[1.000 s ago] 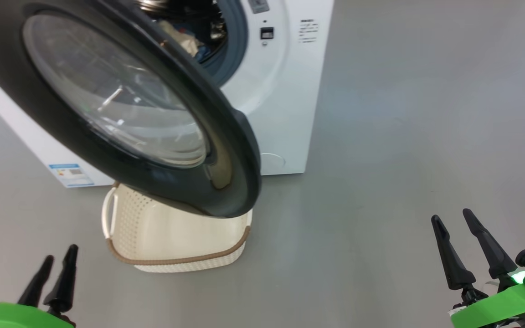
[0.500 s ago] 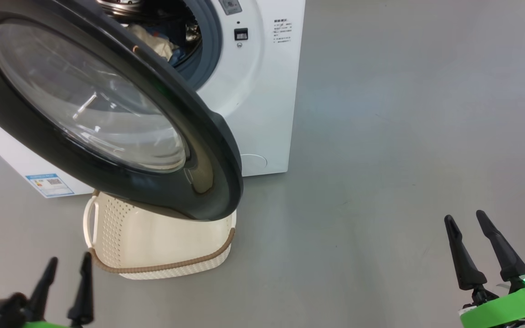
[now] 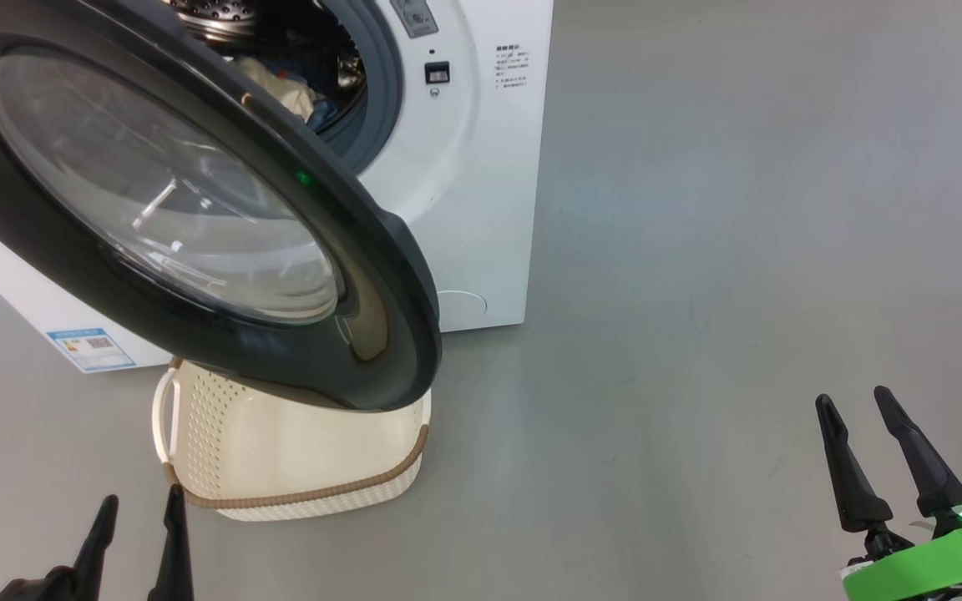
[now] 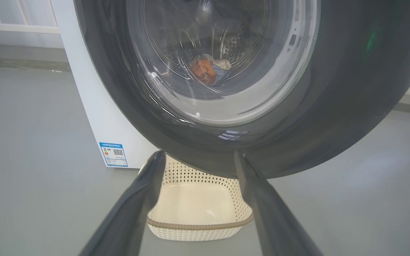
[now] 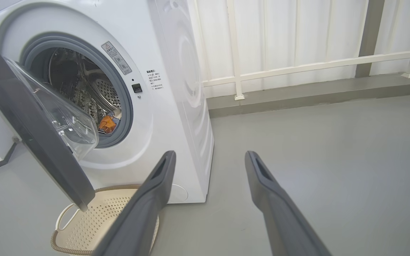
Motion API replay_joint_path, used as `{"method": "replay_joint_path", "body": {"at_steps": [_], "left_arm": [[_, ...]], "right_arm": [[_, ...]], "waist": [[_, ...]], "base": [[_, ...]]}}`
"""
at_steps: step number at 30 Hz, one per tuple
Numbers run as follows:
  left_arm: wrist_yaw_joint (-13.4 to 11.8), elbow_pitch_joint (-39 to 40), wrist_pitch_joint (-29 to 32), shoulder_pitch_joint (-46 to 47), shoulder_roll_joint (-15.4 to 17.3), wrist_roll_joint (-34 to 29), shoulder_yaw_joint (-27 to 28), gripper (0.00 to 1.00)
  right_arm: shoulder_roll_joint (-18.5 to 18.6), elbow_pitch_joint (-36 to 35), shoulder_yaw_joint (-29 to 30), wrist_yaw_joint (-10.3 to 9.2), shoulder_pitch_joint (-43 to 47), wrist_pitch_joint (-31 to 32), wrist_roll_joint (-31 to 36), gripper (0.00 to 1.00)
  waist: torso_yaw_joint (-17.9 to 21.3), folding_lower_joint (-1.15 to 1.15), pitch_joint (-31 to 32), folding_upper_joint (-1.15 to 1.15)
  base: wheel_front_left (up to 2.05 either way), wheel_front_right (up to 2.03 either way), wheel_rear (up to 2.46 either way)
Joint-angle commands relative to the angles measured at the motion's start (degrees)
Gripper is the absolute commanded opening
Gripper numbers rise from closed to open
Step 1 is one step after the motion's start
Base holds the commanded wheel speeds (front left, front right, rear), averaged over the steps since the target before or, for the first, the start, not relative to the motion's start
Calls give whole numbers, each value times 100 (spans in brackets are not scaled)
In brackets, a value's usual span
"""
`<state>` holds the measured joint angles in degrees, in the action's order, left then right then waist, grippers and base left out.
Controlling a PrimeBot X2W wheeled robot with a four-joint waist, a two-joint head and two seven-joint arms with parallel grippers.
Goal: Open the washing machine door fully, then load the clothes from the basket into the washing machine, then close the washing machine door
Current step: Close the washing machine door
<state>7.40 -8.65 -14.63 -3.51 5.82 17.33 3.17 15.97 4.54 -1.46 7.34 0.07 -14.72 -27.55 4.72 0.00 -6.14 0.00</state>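
Note:
The washing machine (image 3: 473, 209) stands at the upper left with the washing machine door (image 3: 381, 275) swung open over the basket (image 3: 297, 498). The clothes (image 3: 281, 83) lie inside the drum, an orange and blue bundle (image 5: 107, 122); they also show through the door's glass (image 4: 208, 69). The basket's inside (image 4: 190, 202) looks bare. My left gripper (image 3: 141, 498) is open at the bottom left, just in front of the basket and below the door's rim (image 4: 333, 106). My right gripper (image 3: 853, 399) is open at the lower right, well clear of the machine (image 5: 176, 89), holding nothing.
Grey floor (image 3: 740, 250) spreads to the right of the machine. A white railing (image 5: 297, 67) and pale wall panels run behind it. A blue label (image 3: 90, 349) sits on the machine's lower corner, next to the basket's white handle (image 3: 165, 417).
The head camera has turned, shifting the machine and basket leftward in the picture. My left gripper has sunk toward the bottom edge and edged right; the right gripper has barely moved. Both stayed open.

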Motion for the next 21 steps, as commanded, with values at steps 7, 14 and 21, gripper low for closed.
{"method": "replay_joint_path", "body": {"at_steps": [7,14,21], "left_arm": [[9,172,-37,26,38,-88,248,100],[9,170,-37,-20,-10,-76,236,100],[9,207,-37,-46,-56,-62,148,100]], "right_arm": [[93,-100,-142,14,48,-28,65,100],[96,-13,-347,14,-7,-28,-30,40],[221,77,-758,14,-327,-28,-266,0]], "waist": [[-35,0,85,0],[-53,0,144,0],[-183,0,232,0]], "base": [[0,0,0],[0,0,0],[0,0,0]]}}
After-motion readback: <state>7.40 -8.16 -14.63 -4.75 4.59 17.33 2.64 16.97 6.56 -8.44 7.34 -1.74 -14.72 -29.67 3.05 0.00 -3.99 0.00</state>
